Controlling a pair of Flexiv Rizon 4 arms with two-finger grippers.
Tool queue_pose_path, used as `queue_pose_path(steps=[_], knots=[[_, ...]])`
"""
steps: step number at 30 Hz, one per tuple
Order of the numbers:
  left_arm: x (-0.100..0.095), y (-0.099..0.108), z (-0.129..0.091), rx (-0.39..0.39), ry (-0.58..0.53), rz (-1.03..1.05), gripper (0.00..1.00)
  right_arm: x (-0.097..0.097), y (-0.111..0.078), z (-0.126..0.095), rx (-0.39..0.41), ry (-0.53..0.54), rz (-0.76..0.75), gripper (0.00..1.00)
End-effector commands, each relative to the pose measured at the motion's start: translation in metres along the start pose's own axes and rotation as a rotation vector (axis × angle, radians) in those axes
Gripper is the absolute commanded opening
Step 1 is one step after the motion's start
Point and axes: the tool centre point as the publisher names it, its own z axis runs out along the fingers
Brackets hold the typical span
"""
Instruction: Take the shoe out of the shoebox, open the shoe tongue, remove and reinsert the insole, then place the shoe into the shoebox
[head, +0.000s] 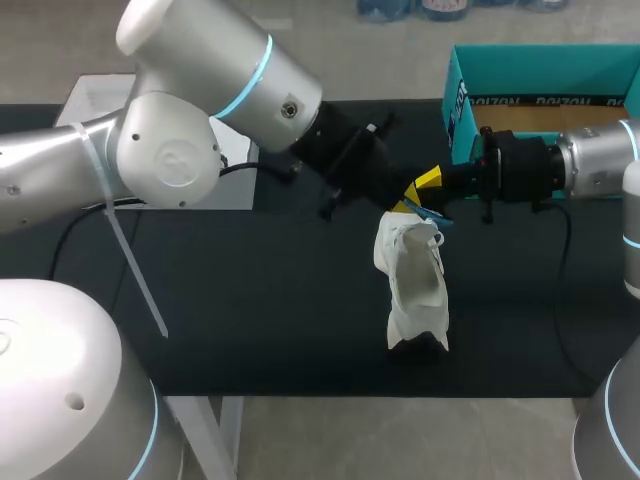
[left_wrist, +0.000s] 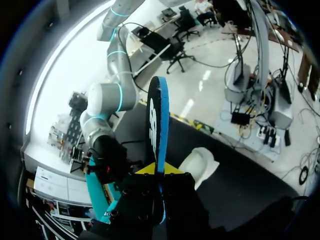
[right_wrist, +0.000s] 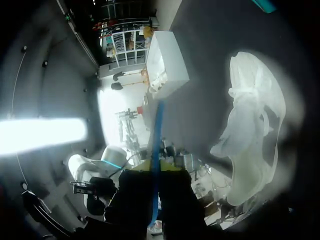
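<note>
Blue and black, the thin foam insole (left_wrist: 156, 115) is out of the shoe and held in the air above the black counter (head: 250, 300), between the two arms. The left pincer (left_wrist: 160, 172) is closed narrow on one end of it, so that the insole stands on its edge and points away from the fingers. In the right wrist view the right pincer (right_wrist: 157, 170) also has the blue edge between its two yellow tips and seems to clamp it from both sides. In the head view the two pincers meet almost tip to tip just above the shoe.

The white soft shoe (head: 415, 285) lies on the counter right under the pincers, well apart from the teal cardboard shoebox (head: 540, 75), which stands open at the far right edge of the counter.

As a judgement, the first part of the task is done: the shoe is out of the box, and the insole could only come out with the tongue opened. The removal is finished, or nearly so. What is left is to push the insole back into the shoe, and then to put the shoe into the shoebox.
</note>
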Motion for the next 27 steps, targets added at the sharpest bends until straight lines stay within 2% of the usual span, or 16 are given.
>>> queue_pose_path(steps=[1, 2, 3, 4, 5, 7, 9, 12, 17, 22, 24, 26, 27], knots=[[-0.009, -0.001, 0.004, 0.014, 0.027, -0.003, 0.00, 0.000, -0.001, 0.000, -0.002, -0.002, 0.000, 0.00], [-0.010, -0.002, 0.005, 0.034, 0.043, -0.001, 0.16, 0.000, -0.001, 0.000, -0.002, -0.002, 0.000, 0.00], [-0.010, -0.003, 0.005, 0.040, 0.052, 0.003, 0.96, 0.000, -0.001, 0.000, -0.002, -0.002, 0.000, 0.00], [-0.011, -0.005, 0.005, 0.056, 0.074, 0.005, 1.00, 0.000, -0.001, 0.000, -0.002, -0.002, 0.000, 0.00], [-0.010, -0.007, 0.003, 0.060, 0.091, 0.005, 1.00, 0.000, -0.001, 0.000, -0.002, -0.002, 0.000, 0.00], [-0.007, -0.009, -0.007, 0.119, 0.112, -0.007, 1.00, 0.000, -0.001, 0.000, -0.002, -0.002, 0.000, 0.00], [-0.006, -0.012, -0.019, 0.150, 0.190, -0.025, 1.00, 0.000, -0.001, 0.000, -0.002, -0.002, 0.000, 0.00], [-0.009, -0.014, -0.038, 0.159, 0.352, -0.080, 1.00, 0.000, -0.001, 0.000, -0.002, -0.002, 0.000, 0.00], [-0.009, -0.010, -0.067, 0.149, 0.554, -0.121, 1.00, 0.000, -0.001, 0.000, -0.002, -0.002, 0.000, 0.00], [-0.013, -0.009, -0.080, 0.141, 0.747, -0.144, 1.00, 0.000, -0.001, 0.000, -0.002, -0.002, 0.000, 0.00], [-0.017, -0.009, -0.082, 0.153, 0.769, -0.150, 1.00, 0.000, -0.001, 0.000, -0.002, -0.002, 0.000, 0.00], [-0.018, -0.009, -0.082, 0.110, 0.821, -0.161, 1.00, 0.000, -0.001, 0.000, -0.002, -0.002, 0.000, 0.00], [-0.017, -0.009, -0.082, 0.120, 0.816, -0.166, 1.00, 0.000, -0.001, 0.000, -0.002, -0.002, 0.000, 0.00]])
